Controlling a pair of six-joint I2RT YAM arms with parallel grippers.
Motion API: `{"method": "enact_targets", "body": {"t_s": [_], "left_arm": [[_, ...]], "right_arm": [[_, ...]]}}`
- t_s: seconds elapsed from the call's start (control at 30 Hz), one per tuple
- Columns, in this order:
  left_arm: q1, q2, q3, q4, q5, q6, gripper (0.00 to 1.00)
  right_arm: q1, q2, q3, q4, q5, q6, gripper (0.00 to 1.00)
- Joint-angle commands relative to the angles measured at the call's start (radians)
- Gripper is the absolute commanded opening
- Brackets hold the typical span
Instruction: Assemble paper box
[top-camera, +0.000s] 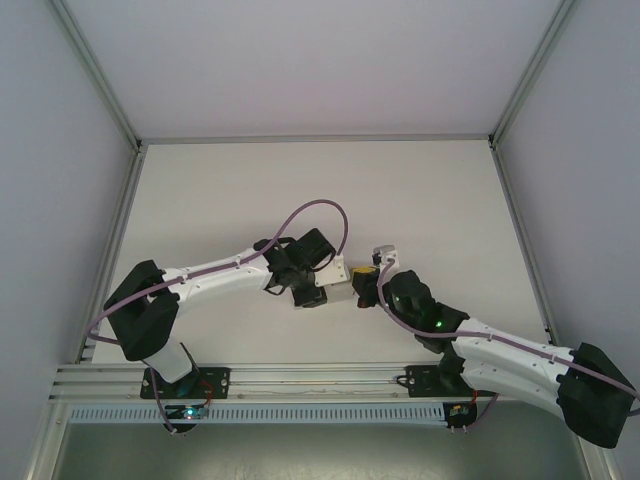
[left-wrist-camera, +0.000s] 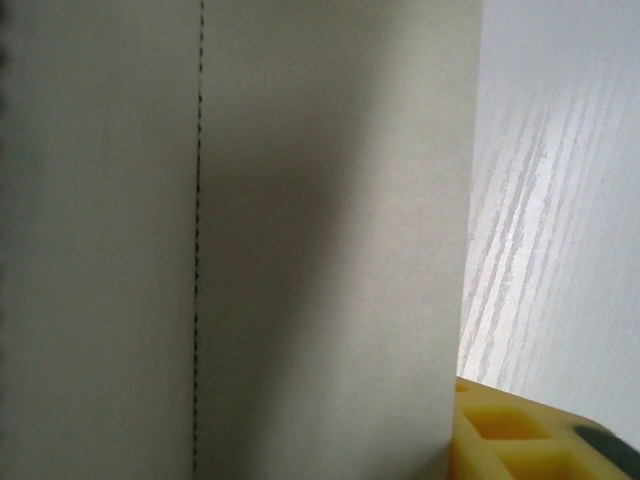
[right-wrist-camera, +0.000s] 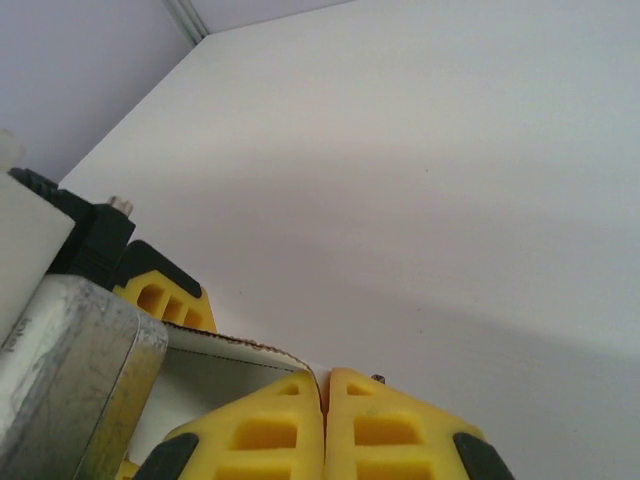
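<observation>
paper box (top-camera: 336, 271) sits mid-table, a bit near of centre on the table (top-camera: 300, 190), sandwiched between the two grippers. It reads as part-folded, not a finished box, though it's small from above and hard to be sure. left gripper (top-camera: 318, 288) is on the box's left side. In the left wrist view a white panel is jammed right up to the lens, with a perforated crease line (left-wrist-camera: 197, 250) running top to bottom. One yellow finger (left-wrist-camera: 500, 445) pokes out at bottom right, just beside the panel edge. The other finger is hidden behind the board, so I can't tell how wide these jaws stand or whether they grip anything. right gripper (right-wrist-camera: 323, 395) is on the box's right side with its jaws closed flat together. The thin brown-edged flap (right-wrist-camera: 240, 347) runs straight into the seam between them, so it looks like a pinch on that flap. My read of the step: fold a wall or flap up along a crease while the other arm braces the box. To do it well, hinge on the perforation rather than dragging the whole box. Hold the pinch close to the flap edge so the thin board doesn't buckle. The left side should press flat against the panel as a backstop. Move slowly in a short arc and don't let go until the fold stands by itself. Risks are the flap slipping from the pinch, or the box skating on the smooth table.
</observation>
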Motion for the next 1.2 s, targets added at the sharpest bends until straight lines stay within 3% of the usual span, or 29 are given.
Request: {"method": "enact_targets", "body": {"t_s": [0.0,0.13,0.2,0.27,0.3,0.5,0.63,0.87,1.07,1.17], "left_arm": [[0.022,-0.003,0.029,0.076,-0.038,-0.028,0.53],[0.021,-0.004,0.050,0.057,-0.033,-0.046,0.65],[0.022,-0.010,0.062,0.047,-0.025,-0.056,0.80],[0.022,-0.026,0.065,0.042,-0.019,-0.060,0.88],[0.019,-0.033,0.067,0.041,-0.025,-0.065,1.00],[0.016,-0.117,0.062,0.033,-0.067,-0.149,1.00],[0.003,-0.217,0.053,-0.054,-0.245,-0.325,1.00],[0.004,-0.407,-0.121,-0.145,-0.515,-0.546,1.00],[0.012,-0.378,-0.138,-0.099,-0.411,-0.504,1.00],[0.019,-0.334,-0.102,-0.098,-0.400,-0.489,0.90]], "right_arm": [[0.030,0.027,-0.056,-0.064,0.007,-0.052,0.00],[0.054,0.042,-0.040,-0.100,0.096,-0.005,0.00],[0.066,0.059,-0.021,-0.130,0.119,0.002,0.00],[0.080,0.077,0.004,-0.164,0.141,0.023,0.00],[0.091,0.088,0.012,-0.176,0.160,0.034,0.00],[0.151,0.143,0.089,-0.264,0.254,0.050,0.00],[0.169,0.171,0.137,-0.334,0.291,0.082,0.00],[0.173,0.196,0.168,-0.341,0.271,0.069,0.00],[0.173,0.214,0.206,-0.370,0.240,0.044,0.00],[0.173,0.220,0.212,-0.376,0.230,0.050,0.00]]}}
